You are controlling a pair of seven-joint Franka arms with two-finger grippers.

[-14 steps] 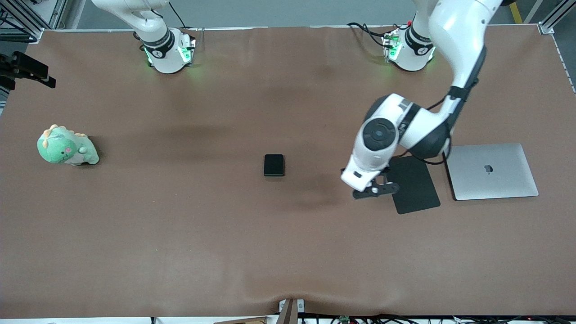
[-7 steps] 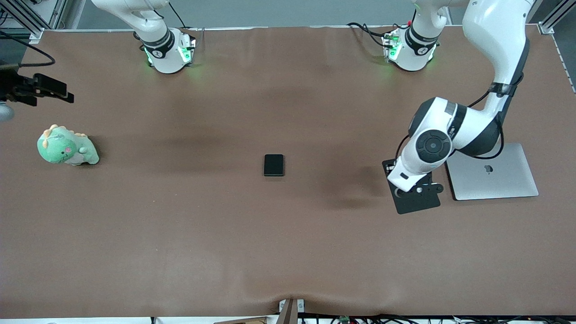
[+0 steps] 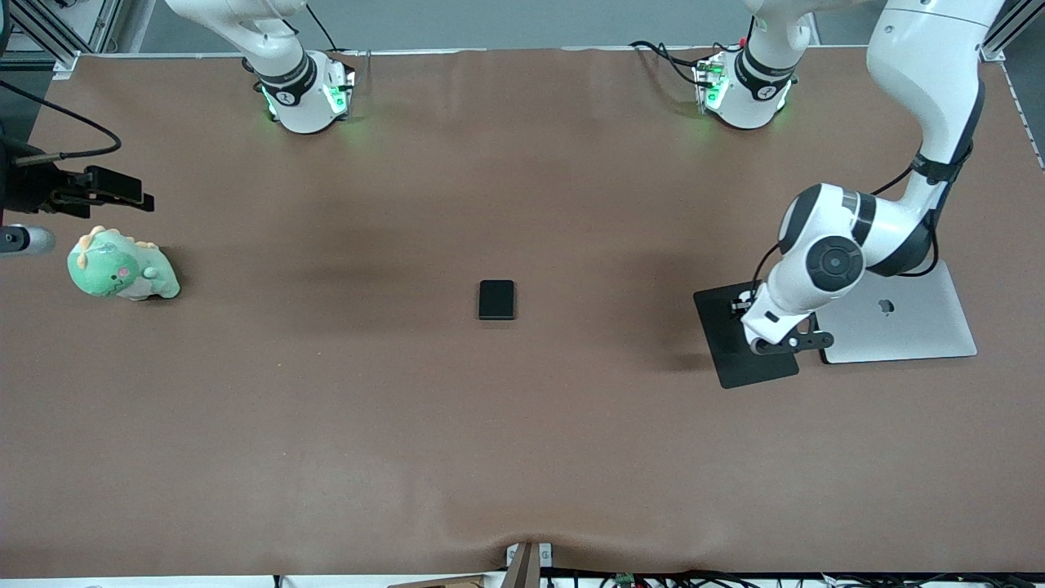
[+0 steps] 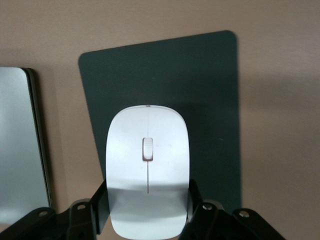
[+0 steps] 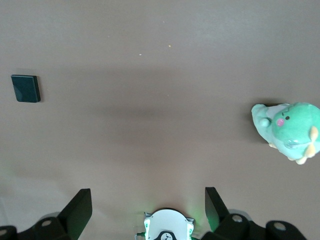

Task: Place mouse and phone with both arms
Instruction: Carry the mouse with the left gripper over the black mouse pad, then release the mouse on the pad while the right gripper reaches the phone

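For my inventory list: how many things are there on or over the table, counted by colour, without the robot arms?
Black: 2, phone and mouse pad
White: 1, mouse held in the left hand
Silver: 1, laptop
Green: 1, plush dinosaur
Total: 5

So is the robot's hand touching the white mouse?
Touching. In the left wrist view the left hand has its two black fingers pressed against both sides of the mouse, holding it over the black mouse pad.
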